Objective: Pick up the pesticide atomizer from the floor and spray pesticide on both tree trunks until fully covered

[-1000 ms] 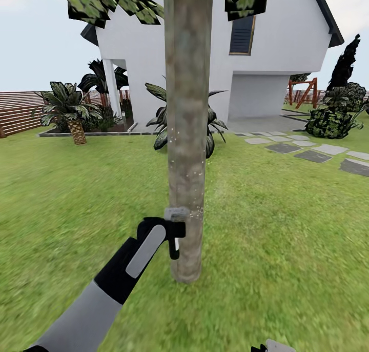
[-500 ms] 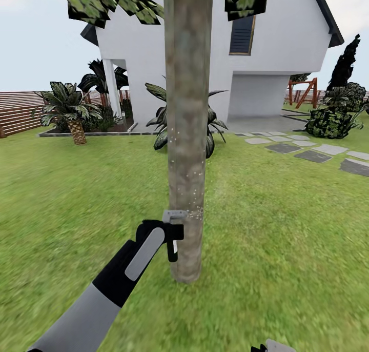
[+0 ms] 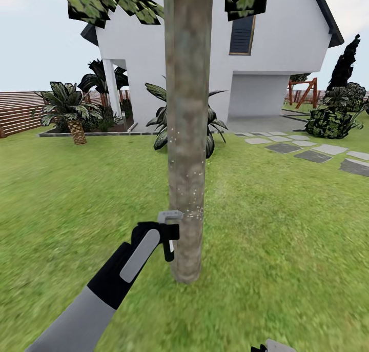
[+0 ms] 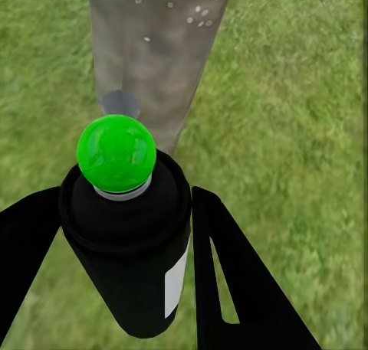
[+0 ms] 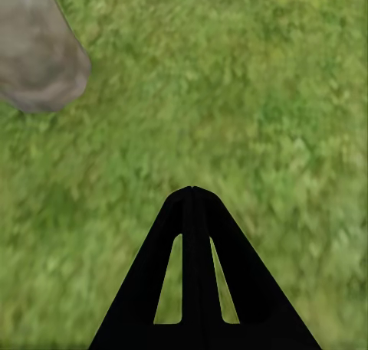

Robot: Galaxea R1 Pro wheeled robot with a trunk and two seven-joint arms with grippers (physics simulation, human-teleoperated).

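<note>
Lawn behind, tree trunk at frame centre.
Left gripper clenched on pesticide atomizer, lower centre, beside speckled bark; right gripper pressed closed, empty.

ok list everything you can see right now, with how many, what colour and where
trunk: one, grey-brown, centre, close ahead
pesticide: white specks, on the trunk's lower part
atomizer: one, black with a green top, in the left gripper beside the trunk
lawn: green, all around
house: one, white, behind the trunk
palms: a few, dark green, far left by the house
fence: brown slats, far left
paving slabs: several, grey, right
conifer: one, near black, far right
left gripper: black, jaws shut on the atomizer
right gripper: black, jaws shut, over grass
</note>
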